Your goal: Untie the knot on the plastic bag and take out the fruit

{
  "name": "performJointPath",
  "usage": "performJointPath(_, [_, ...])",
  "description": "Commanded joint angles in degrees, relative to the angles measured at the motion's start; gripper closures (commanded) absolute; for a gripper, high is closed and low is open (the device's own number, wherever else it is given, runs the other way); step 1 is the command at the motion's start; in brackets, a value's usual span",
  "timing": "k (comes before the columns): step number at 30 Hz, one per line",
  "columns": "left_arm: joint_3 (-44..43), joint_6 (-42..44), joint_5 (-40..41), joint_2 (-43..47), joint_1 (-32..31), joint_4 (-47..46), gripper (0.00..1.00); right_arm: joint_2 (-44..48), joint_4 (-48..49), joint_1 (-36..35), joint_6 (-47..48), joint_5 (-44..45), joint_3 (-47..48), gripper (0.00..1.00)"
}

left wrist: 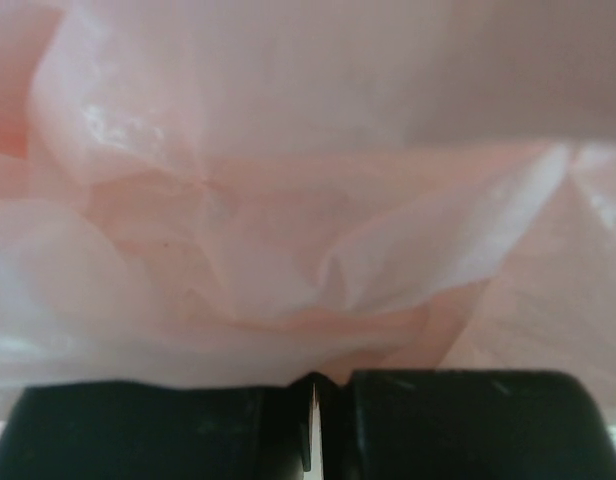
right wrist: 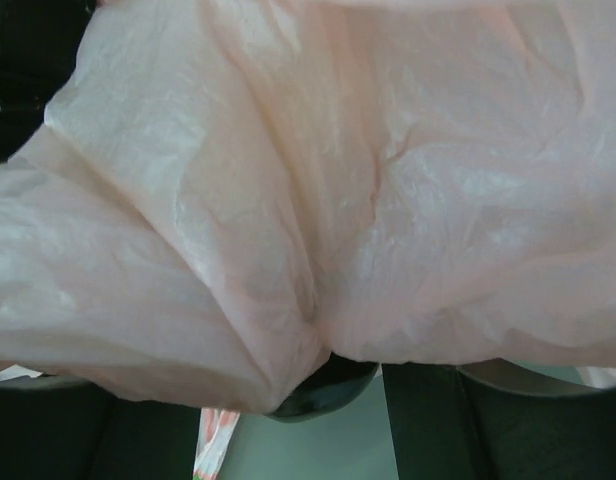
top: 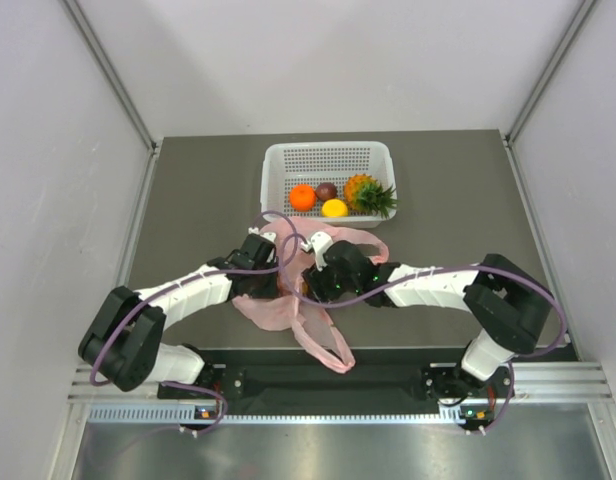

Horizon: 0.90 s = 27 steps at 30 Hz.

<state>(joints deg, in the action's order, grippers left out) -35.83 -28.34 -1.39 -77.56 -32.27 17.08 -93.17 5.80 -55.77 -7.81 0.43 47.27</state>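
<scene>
No text, label, brand, number or sign is readable in any view.

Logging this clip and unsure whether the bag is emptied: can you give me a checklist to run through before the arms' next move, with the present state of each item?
1. Fruit in the white perforated plastic basket: ok; round orange, dark purple-red fruit, yellow fruit and mini pineapple with green crown lie there.
2. Second yellow fruit out: cannot tell; only one shows.
3. Thin salmon-pink crinkly plastic bag empty: cannot tell; the arms cover its middle.
4. Left gripper fingers: ok, closed to a thin slit with film bunched just beyond; grip on it cannot tell.
5. Right gripper grip: cannot tell; film drapes over it.
6. Bag's handle strip untied: ok, a loose loop trailing toward the bases.
</scene>
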Motion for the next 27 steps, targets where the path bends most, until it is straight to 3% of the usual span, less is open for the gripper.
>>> performJointPath(1, [0.77, 0.56, -1.6, 0.57, 0.37, -2.58, 1.0, 3.59, 0.0, -0.92, -1.33, 0.71, -2.7, 0.65])
performJointPath(6, [0.85, 0.56, -2.39, 0.57, 0.63, -2.93, 1.0, 9.04, -3.33, -0.92, -2.47, 1.42, -4.72, 0.86])
performJointPath(10, [0.85, 0.48, -3.44, 0.83, 0.72, -3.11, 1.0, 18.42, -8.15, -0.92, -3.61, 0.45, -4.64, 1.0])
performJointPath(12, [0.94, 0.48, -3.71, 0.92, 0.81, -3.11, 1.0, 23.52, -13.52, -0.92, -4.05, -0.25, -2.98, 1.0])
performJointPath(17, [1.03, 0.74, -4.32, 0.39, 0.89, -3.19, 1.0, 33.39, -25.29, -0.48, -2.57, -11.55, 3.08, 1.0])
performJointPath(20, [1.12, 0.74, -4.59, 0.22, 0.98, -3.63, 1.0, 37.17, -27.77, 0.13, -0.28, -17.46, 8.79, 1.0])
performJointPath(22, [1.03, 0.83, -5.03, 0.13, 1.07, -3.81, 1.0, 37.36, -28.48, 0.66, 1.13, -17.57, 13.63, 1.0])
performJointPath(27, [0.5, 0.74, -7.05, -0.14, 1.07, -3.81, 1.0, 30.25, -27.34, 6.88, 4.56, -8.09, 25.48, 1.0])
